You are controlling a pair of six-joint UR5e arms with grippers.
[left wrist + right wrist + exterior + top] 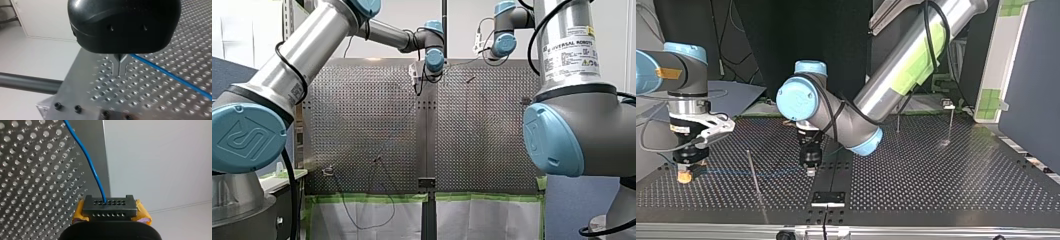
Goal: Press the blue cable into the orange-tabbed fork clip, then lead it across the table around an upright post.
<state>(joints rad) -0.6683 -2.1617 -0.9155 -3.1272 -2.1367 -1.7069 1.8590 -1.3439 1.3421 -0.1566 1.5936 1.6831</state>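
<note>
Fingers (116, 68) of my left gripper (119, 74) are pressed together over the table (140, 105), pinching the blue cable (172, 76) up near their root. My right gripper (109, 203) has its yellow-padded fingers (143, 216) spread wide around a dark holed block carrying the same cable, which in the top view stretches low over the table between the two grippers, crossing a thin upright post (755, 175). Black print on a white label (573, 54) on my right arm (572, 115) reads "UNIVERSAL ROBOTS".

Perforated metal table (140, 95), smooth blue cable (175, 77)
</note>
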